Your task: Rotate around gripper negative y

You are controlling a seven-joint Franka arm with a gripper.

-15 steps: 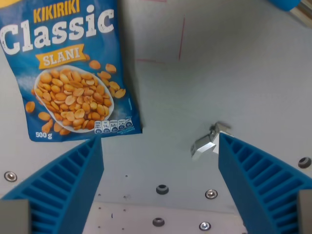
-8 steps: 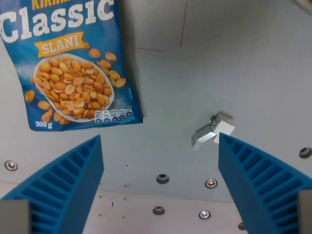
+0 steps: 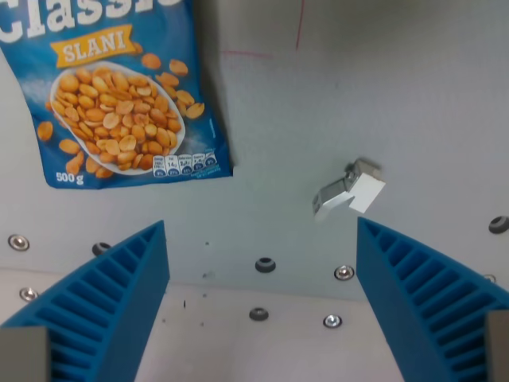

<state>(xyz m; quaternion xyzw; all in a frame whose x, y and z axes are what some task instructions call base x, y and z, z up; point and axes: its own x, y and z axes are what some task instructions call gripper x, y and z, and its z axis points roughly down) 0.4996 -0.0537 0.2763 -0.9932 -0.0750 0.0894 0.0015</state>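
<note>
Wrist view: whole scene has slid upward over the last second, so the camera is pitching; rotation looks under way. Gripper (image 3: 258,306) jaws spread wide, holding nothing. Peanut bag (image 3: 119,103) lies on the bench (image 3: 398,95) top left, small white clip (image 3: 348,191) right of centre; nothing obstructs.

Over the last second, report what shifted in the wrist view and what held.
The whole scene slid upward in the wrist view, so the camera tilted; nothing on the table itself moved. The peanut bag now loses its top lettering at the upper edge, and more screws show at the bottom. The small white piece keeps its place relative to the bag. The gripper stays open, holding nothing.
</note>
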